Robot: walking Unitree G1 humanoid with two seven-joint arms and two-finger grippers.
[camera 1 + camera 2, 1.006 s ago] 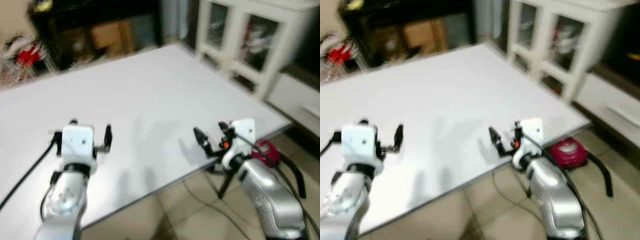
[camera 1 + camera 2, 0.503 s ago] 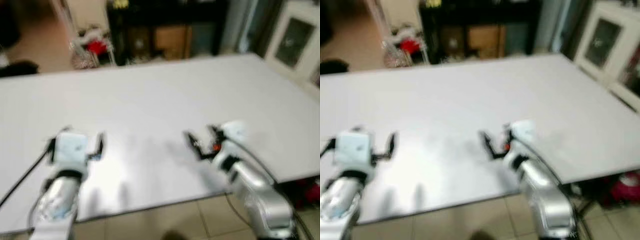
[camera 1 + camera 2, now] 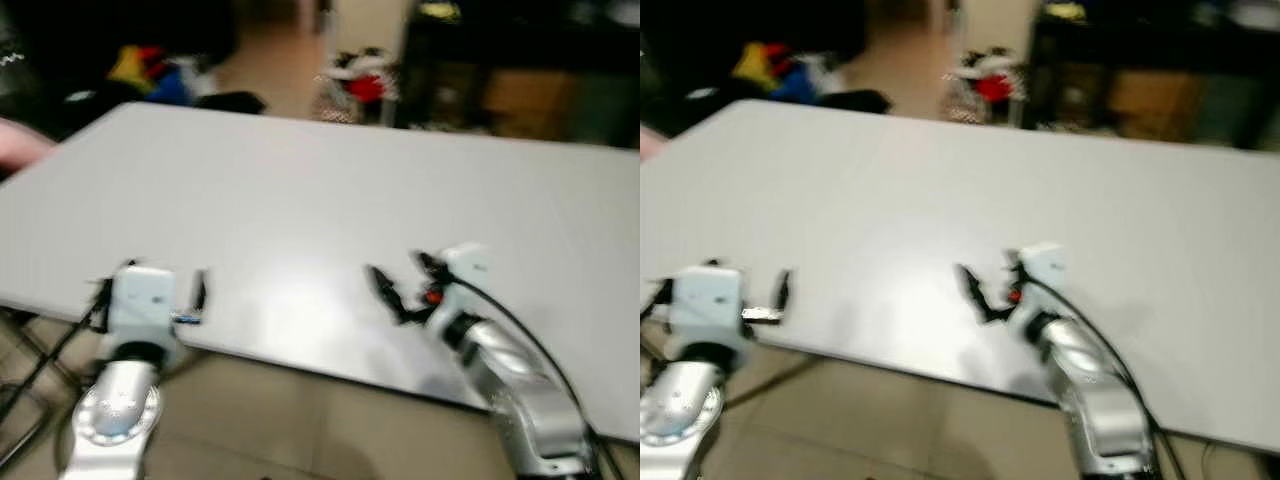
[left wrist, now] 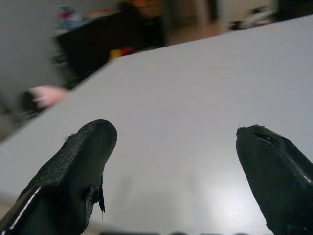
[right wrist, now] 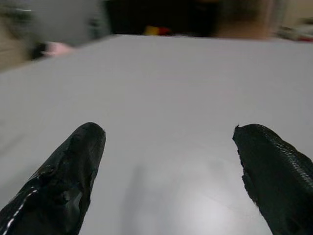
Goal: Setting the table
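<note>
Two parted claws, left claw [image 4: 176, 161] and right claw [image 5: 168, 161], hover above the table [image 3: 300, 180].

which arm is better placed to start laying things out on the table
Right, marginally. The right gripper hangs open over the table, well inside its near edge. The left gripper, also open, sits just at that edge.

— beyond the table's far edge? 
— red and white clutter [image 3: 362, 85] on the floor, blurred. dark shelving [image 3: 520, 60] by the far right corner, with a brown box [image 3: 520, 95]. 
— off the far left corner? 
— blue and yellow heap [image 3: 150, 75], something pink [image 3: 22, 145] past the left edge. tiled floor [image 3: 290, 420] along the near edge.
</note>
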